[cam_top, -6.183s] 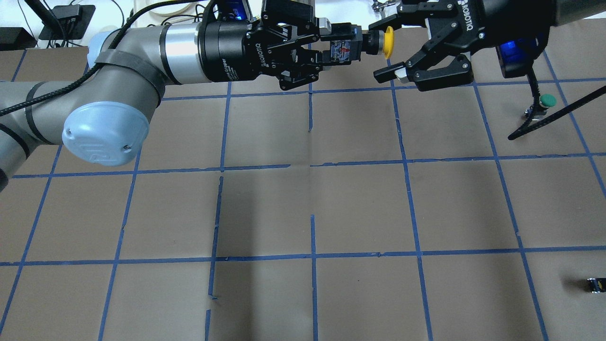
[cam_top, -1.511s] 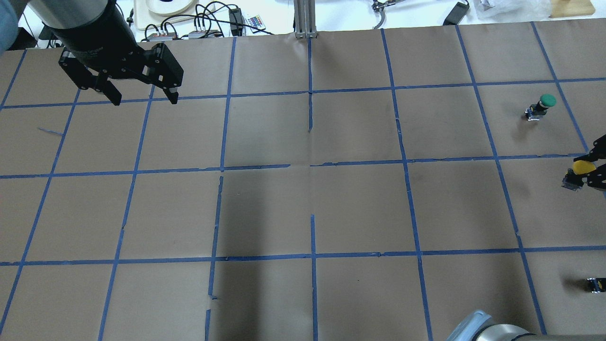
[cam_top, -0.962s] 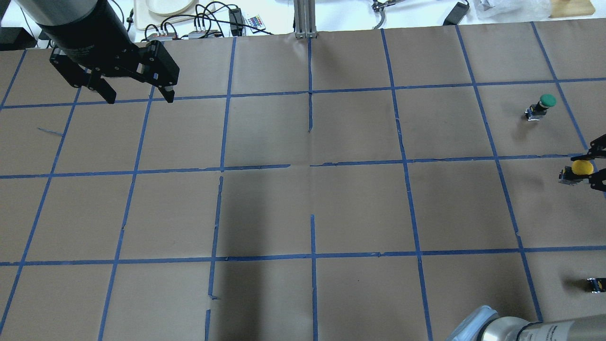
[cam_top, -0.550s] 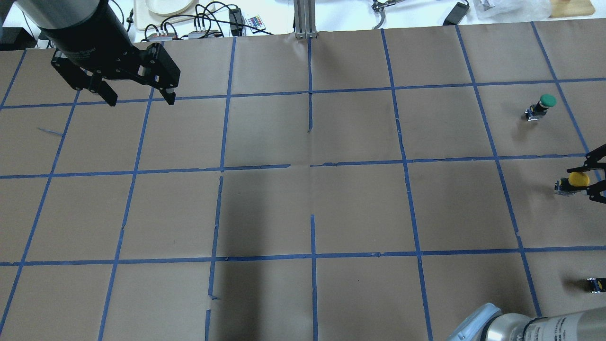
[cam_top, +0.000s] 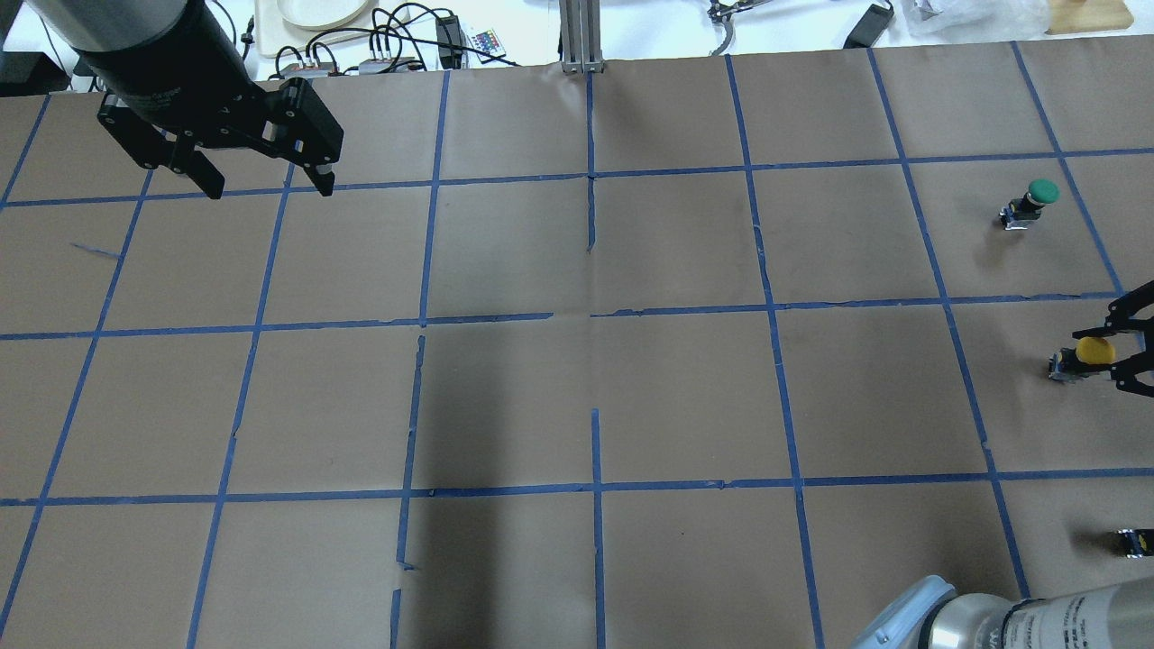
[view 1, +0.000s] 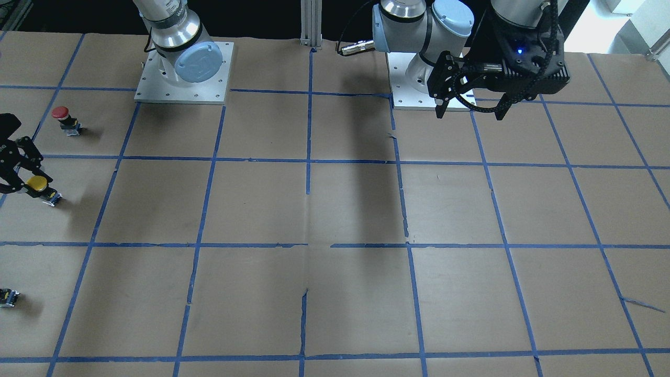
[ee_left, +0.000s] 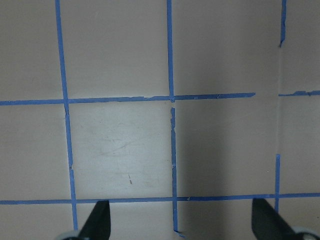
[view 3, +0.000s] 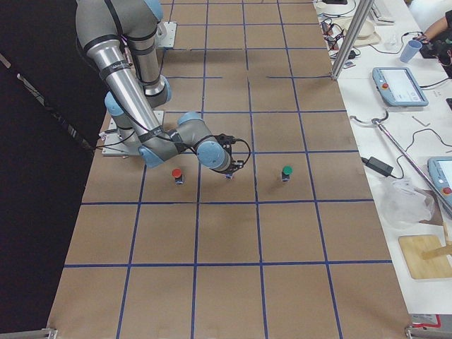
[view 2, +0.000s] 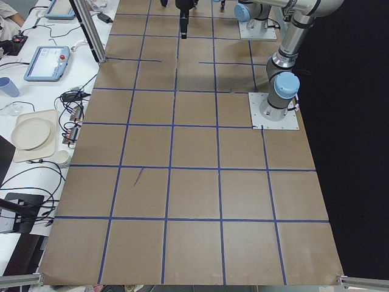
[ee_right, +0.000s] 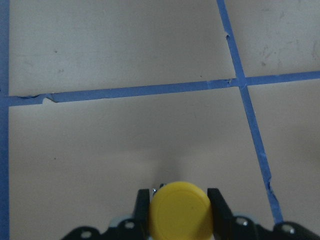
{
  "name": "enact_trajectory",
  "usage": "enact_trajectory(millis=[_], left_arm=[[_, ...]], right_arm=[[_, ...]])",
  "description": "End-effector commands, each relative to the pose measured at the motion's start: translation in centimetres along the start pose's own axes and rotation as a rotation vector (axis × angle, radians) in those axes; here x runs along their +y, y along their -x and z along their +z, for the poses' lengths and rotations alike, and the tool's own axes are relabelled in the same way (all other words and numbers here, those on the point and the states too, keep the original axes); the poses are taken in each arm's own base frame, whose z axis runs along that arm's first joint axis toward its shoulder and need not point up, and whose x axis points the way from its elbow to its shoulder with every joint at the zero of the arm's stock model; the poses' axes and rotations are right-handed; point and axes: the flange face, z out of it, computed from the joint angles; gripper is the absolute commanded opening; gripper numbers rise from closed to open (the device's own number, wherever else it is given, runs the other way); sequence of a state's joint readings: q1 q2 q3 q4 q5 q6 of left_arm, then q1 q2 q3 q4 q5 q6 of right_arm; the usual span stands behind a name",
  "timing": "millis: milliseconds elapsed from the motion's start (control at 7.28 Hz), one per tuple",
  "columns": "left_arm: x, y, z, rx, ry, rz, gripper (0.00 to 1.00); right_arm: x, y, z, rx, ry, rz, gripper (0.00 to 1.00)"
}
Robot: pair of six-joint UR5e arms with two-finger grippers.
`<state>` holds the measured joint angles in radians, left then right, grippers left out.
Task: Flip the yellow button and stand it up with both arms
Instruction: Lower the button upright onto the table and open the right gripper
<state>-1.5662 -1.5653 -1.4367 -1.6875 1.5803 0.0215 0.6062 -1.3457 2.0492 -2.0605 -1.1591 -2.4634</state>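
The right end effector [ee_right: 178,198] was clenched on the yellow button [cam_top: 1094,350], one finger [ee_right: 216,206] pressed to each side of the round cap, at 3 and 9 o'clock of it in the wrist view. The cap faced up and the black body hung below, low over or just touching the bench [cam_top: 685,397]; which of the two could not be told. In the overhead view the button sat at about 3 o'clock of the bench, right at the edge of the picture.

It looked small, light and rigid: hard plastic that would not give under the fingers. The smooth, rounded cap seemed the slippery part, and a grip there could let the body swing or twist. The boxy body below, with flat faces, looked the surer place to hold. Top-heavy on a narrow foot, it would likely tip if let go while tilted.

The left end effector [cam_top: 270,189] hung released and empty at about 10 o'clock, well apart from the button. Nearer by, a green-capped button [cam_top: 1037,198] stood at 2 o'clock and a red-capped one stood at 4 o'clock.
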Motion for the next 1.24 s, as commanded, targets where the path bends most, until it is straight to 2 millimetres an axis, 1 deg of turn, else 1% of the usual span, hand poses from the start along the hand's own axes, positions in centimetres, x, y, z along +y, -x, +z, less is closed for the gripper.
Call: enact_trajectory(millis=[0, 137, 275, 412, 550, 687, 824, 962, 1099], left_arm=[[-0.1, 0.0, 0.0, 0.002, 0.000, 0.000, 1.00], [-0.1, 0.0, 0.0, 0.002, 0.000, 0.000, 1.00], [-0.1, 0.0, 0.0, 0.002, 0.000, 0.000, 1.00], [-0.2, 0.0, 0.0, 0.002, 0.000, 0.000, 1.00], [-0.1, -0.1, 0.0, 0.002, 0.000, 0.001, 1.00], [-0.2, 0.0, -0.1, 0.002, -0.002, 0.000, 1.00], [-0.2, 0.0, -0.1, 0.002, -0.003, 0.000, 1.00], [-0.3, 0.0, -0.1, 0.002, -0.002, 0.000, 1.00], [-0.3, 0.0, -0.1, 0.002, -0.002, 0.000, 1.00]], right_arm=[[0.4, 0.0, 0.5, -0.006, -0.009, 0.008, 0.58], [0.4, 0.0, 0.6, -0.007, -0.010, 0.024, 0.82], [0.3, 0.0, 0.6, -0.008, -0.010, 0.039, 0.96], [0.1, 0.0, 0.2, -0.004, -0.004, 0.073, 0.99], [-0.2, -0.4, -0.6, 0.007, 0.010, 0.112, 0.99], [-1.0, -1.2, -2.8, 0.033, 0.052, 0.198, 0.99], [-2.2, -1.9, -5.3, 0.063, 0.096, 0.284, 0.99], [-4.5, -2.3, -7.5, 0.068, 0.146, 0.376, 0.99], [-8.3, -2.8, -9.5, 0.070, 0.156, 0.483, 0.99]])
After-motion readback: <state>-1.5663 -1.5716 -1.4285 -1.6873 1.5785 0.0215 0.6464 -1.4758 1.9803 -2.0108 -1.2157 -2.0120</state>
